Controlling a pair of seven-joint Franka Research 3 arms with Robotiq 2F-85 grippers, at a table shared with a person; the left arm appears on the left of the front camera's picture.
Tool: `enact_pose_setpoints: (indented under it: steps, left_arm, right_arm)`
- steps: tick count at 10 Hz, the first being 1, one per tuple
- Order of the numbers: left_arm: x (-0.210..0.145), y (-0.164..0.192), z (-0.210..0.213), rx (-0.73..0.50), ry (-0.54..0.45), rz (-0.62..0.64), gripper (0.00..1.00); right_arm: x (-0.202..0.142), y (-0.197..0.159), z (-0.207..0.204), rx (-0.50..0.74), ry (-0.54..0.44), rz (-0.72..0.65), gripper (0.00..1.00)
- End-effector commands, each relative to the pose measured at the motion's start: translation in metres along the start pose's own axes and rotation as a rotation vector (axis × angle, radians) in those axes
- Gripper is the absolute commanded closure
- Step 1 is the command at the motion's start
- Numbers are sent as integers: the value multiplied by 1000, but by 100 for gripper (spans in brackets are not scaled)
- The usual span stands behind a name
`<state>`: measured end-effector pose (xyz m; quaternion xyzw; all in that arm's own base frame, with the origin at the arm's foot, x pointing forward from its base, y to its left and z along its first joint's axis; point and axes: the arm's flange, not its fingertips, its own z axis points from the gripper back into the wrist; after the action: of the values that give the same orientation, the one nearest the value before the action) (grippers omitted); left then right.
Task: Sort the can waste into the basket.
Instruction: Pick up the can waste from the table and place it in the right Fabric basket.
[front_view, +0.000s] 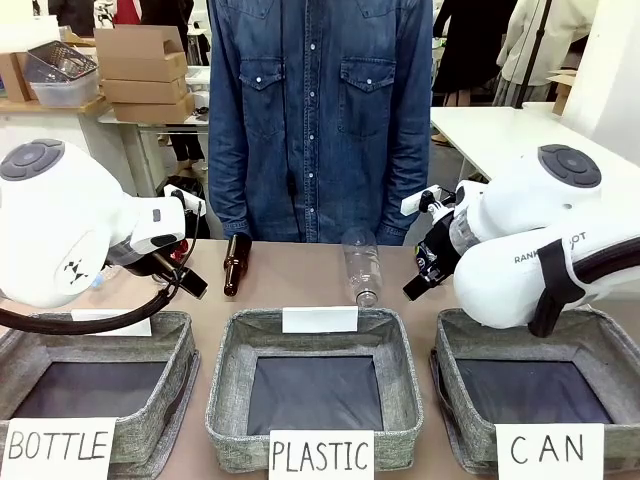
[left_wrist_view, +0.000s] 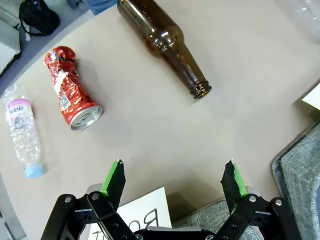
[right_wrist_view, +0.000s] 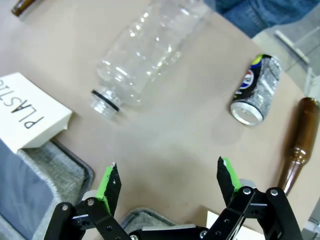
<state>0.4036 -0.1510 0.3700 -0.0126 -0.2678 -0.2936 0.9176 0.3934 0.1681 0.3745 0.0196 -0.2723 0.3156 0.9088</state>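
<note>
My left hand (left_wrist_view: 174, 165) hung with its fingers apart over the surface (left_wrist_view: 150, 125), and the crushed red can (left_wrist_view: 70, 95) lay beyond it. My right hand (right_wrist_view: 167, 164), also spread, faced the dark can (right_wrist_view: 255, 90) lying on its side. The CAN basket (front_view: 530, 392) showed its dark bottom.

Beyond the tan table (front_view: 300, 265), cardboard boxes (front_view: 145, 65) are stacked at the far left, with a clear plastic bin (front_view: 62, 70) set beside them. A white table (front_view: 500, 130) is placed at the right, backed by a white wall (front_view: 615, 60).
</note>
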Motion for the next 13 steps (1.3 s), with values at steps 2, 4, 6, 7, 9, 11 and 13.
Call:
enact_pose_setpoints:
  steps: [2,4,6,7,9,11,13]
  left_arm:
    - [-9,26,66,-50,23,3,0]
    - [-40,41,167,26,-127,90,0]
    - [10,41,105,-2,-56,54,0]
    - [10,41,105,-2,-56,54,0]
    - [7,49,163,-274,-75,29,0]
    - [-8,71,165,-681,-16,96,0]
    - [-39,107,154,-1043,-53,338,0]
  right_arm:
    - [18,-20,102,118,1,-6,0]
    - [-8,-14,199,61,-64,104,0]
    - [15,-10,148,97,-36,37,0]
    - [15,-10,148,97,-36,37,0]
    - [-2,-11,206,164,-80,-14,0]
    - [-23,-32,230,639,-155,-325,0]
    - [-63,-77,247,1005,-247,-724,0]
